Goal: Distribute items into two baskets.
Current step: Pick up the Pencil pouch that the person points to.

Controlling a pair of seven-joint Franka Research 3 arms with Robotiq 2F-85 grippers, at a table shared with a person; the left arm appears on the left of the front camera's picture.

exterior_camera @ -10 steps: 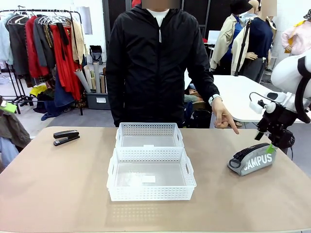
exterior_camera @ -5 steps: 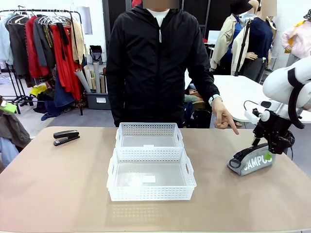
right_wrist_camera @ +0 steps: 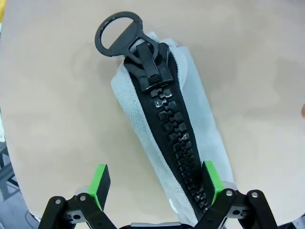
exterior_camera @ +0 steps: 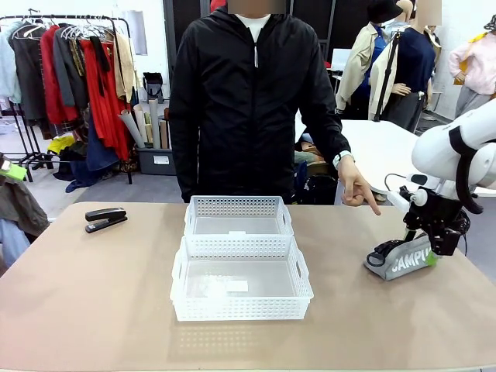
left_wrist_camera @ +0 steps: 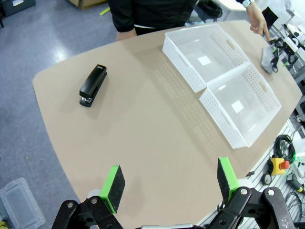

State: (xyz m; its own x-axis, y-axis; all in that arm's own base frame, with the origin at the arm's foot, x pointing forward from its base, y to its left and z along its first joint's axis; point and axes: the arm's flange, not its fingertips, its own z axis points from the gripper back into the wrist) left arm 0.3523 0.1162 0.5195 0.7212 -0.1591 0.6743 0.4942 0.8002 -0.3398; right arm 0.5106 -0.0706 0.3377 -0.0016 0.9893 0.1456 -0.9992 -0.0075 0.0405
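The left hand (left_wrist_camera: 169, 179) hangs high over the left part of the surface (exterior_camera: 93, 310), green pads spread wide with nothing between them. Below it the black stapler (exterior_camera: 106, 219) lies near the far left edge, well apart from everything else; it looks stiff, dense and smooth, so a grip across its narrow body near the middle should hold. In the centre the far basket (exterior_camera: 239, 208) and the near basket (exterior_camera: 240, 310) stand touching, both empty; their lattice walls call for a lift over the rim. Right of them a person's hand (exterior_camera: 358, 190) points down toward the grey CAMPUS pouch (exterior_camera: 403, 260), lying near the right edge; it is soft fabric, probably light, and should give under a squeeze, so the sides flanking the zip offer the best hold. The right hand (exterior_camera: 431, 252) sits low over one end of it, pads spread and not yet pinching; whether a pad touches the fabric I cannot tell. Bare surface lies open between pouch and baskets, though the pointing finger is near.
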